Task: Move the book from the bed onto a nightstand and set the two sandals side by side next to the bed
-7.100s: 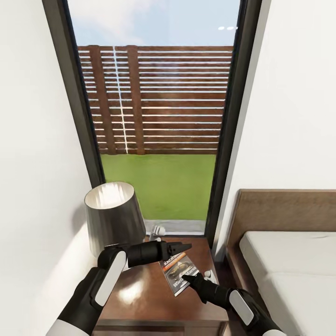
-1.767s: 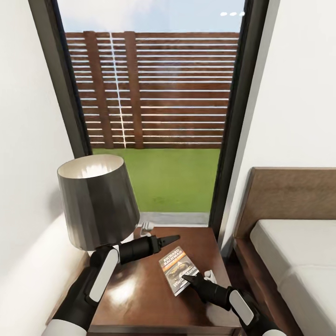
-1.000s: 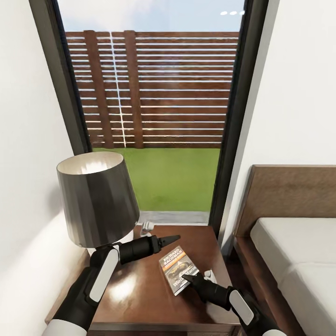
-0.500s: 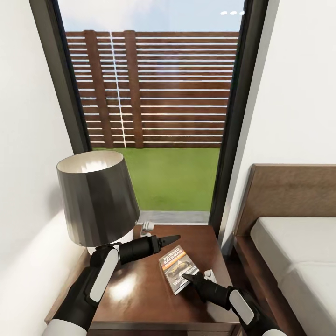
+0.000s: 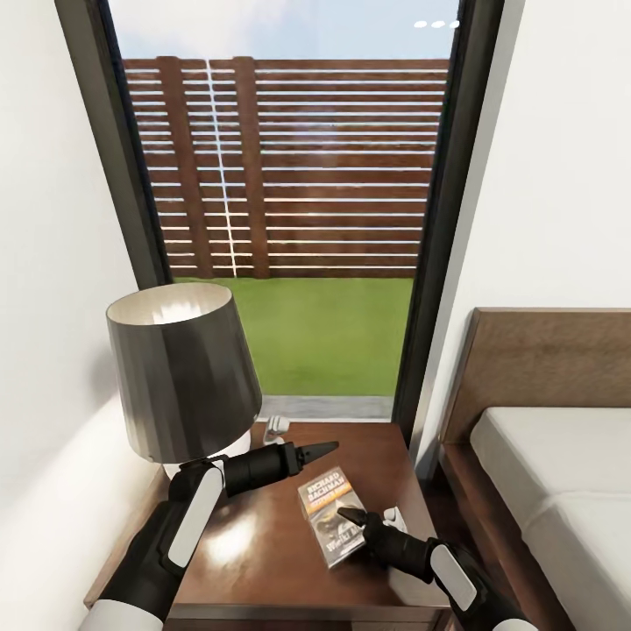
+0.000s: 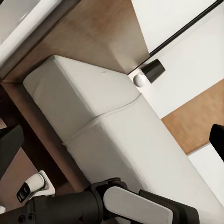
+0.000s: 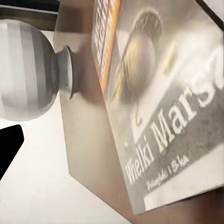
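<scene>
The book (image 5: 331, 515) is seen lying flat on the nightstand (image 5: 263, 561), cover up, toward the side nearer the bed (image 5: 561, 491); in the right wrist view its cover (image 7: 158, 107) is shown close up, with the orange band and white lettering legible. The right gripper (image 5: 352, 517) is placed over the book's near corner, tip touching or just above the cover. Whether its fingers are spread or pressed together cannot be told from these pictures, so it cannot be said whether the book is pinched or released.

The left gripper (image 5: 317, 450) is held above the nightstand beyond the book, just beside the lamp (image 5: 182, 382); its fingers are spread wide open with nothing between them. A small white device (image 5: 392, 515) lies at the nightstand's bed-side edge, just beside the right gripper.

The book step is judged all but complete; the sandals are yet to be dealt with. The risks are judged as follows. If the book is gripped when the right arm is pulled back, it could be dragged toward the near edge and tipped off. The white device could be knocked to the floor by a sideways sweep of the right arm. The lamp could be toppled if the left arm is swung outward on withdrawal.
</scene>
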Robot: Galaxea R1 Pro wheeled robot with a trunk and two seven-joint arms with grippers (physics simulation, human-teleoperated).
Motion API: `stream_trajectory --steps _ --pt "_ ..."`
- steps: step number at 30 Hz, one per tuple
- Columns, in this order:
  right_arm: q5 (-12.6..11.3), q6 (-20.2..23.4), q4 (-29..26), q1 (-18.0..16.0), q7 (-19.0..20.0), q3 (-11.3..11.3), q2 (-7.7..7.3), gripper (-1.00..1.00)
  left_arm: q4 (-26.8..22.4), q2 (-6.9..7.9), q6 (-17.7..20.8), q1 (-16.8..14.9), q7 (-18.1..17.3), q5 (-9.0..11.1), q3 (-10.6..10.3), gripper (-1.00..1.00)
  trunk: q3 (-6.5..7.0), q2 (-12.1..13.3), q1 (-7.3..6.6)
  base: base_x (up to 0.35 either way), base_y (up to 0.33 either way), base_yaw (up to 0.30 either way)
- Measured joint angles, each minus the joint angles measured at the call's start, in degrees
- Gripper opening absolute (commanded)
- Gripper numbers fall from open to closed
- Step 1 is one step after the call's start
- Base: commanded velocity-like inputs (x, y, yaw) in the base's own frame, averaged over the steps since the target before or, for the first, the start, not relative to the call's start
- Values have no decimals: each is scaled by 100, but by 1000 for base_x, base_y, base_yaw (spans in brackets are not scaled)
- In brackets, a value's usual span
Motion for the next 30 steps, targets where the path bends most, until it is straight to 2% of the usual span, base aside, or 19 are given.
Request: stream_trajectory --steps 10,30 --pt "-2 0 0 0 0 0 0 100 0 1 -1 0 0 -2 0 100 0 0 0 -5 0 0" --pt "-1 0 0 0 0 0 0 100 6 0 -9 0 0 -8 0 100 0 0 1 -145 0 0"
